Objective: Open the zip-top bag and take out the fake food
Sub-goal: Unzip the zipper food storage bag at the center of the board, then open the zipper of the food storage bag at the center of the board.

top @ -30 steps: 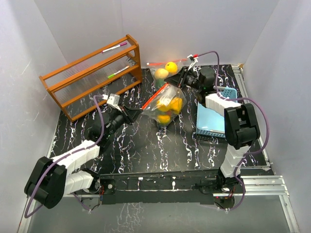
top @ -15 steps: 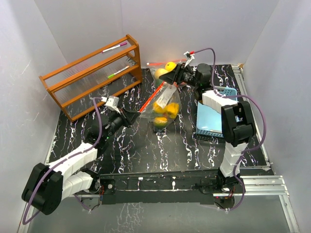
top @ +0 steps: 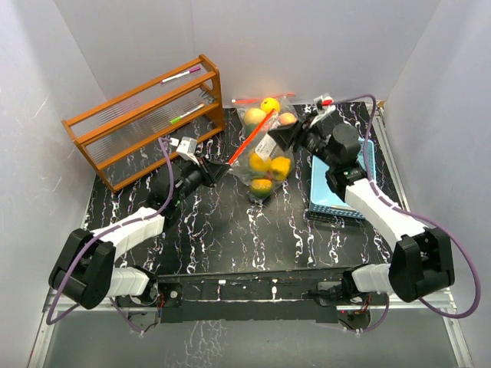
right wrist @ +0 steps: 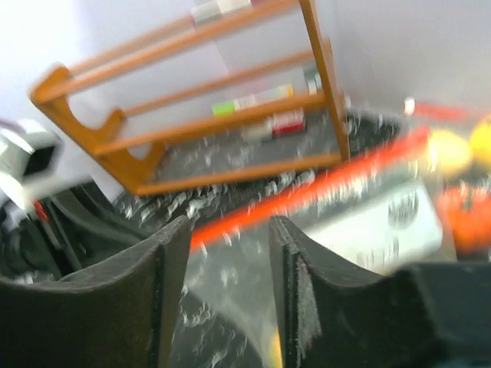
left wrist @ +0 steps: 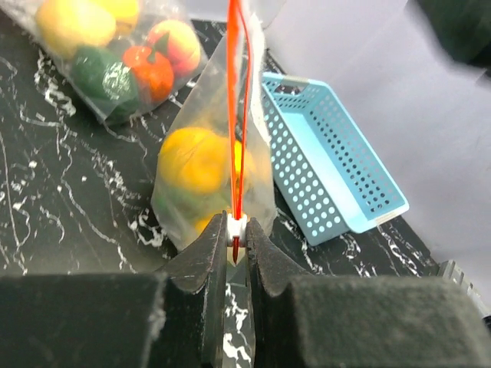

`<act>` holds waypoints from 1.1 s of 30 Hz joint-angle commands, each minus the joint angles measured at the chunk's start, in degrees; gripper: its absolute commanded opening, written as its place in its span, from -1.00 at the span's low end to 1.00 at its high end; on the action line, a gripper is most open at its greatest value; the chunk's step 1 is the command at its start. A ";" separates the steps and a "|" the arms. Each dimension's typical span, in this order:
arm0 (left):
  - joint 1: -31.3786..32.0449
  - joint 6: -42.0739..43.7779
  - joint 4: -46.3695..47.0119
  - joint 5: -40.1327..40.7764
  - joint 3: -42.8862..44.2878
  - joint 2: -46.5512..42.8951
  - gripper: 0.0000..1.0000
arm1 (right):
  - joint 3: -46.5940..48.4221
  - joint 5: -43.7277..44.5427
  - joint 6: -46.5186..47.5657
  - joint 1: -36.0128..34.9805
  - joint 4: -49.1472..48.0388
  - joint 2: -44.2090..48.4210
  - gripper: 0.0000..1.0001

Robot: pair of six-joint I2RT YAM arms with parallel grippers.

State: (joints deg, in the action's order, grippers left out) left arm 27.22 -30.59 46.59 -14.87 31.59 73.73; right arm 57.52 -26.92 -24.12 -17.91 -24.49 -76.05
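A clear zip-top bag [top: 265,153] with a red zip strip [top: 249,142] holds yellow and orange fake food [top: 279,166]. It stands mid-table and also shows in the left wrist view [left wrist: 201,165]. My left gripper [top: 222,169] is shut on the white slider at the zip's near end [left wrist: 235,227]. My right gripper [top: 278,136] is at the bag's upper right. Its fingers stand apart, with the bag's film and red strip [right wrist: 307,195] just ahead of them [right wrist: 230,230]. The right wrist view is blurred.
A second bag of fake food [top: 261,115] lies behind the first, with red, green and yellow pieces [left wrist: 115,46]. A blue perforated basket [top: 337,192] sits at the right [left wrist: 330,146]. An orange wooden rack [top: 146,119] with marker pens stands at the back left [right wrist: 230,100].
My right arm swung its elbow toward the near right, and its gripper now stands open beside the bag. My left gripper moved right and farther along with the zip end.
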 commanded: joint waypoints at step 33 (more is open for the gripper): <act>-0.07 -1.77 2.35 -8.34 -0.99 1.99 -1.00 | -11.08 21.40 -0.68 -13.48 -1.23 -7.56 0.39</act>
State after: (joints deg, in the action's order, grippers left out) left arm 27.14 -30.96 42.17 -21.37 30.96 75.59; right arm 45.82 -9.91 -24.23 -32.10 -23.59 -88.88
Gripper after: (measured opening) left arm 0.084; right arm 0.691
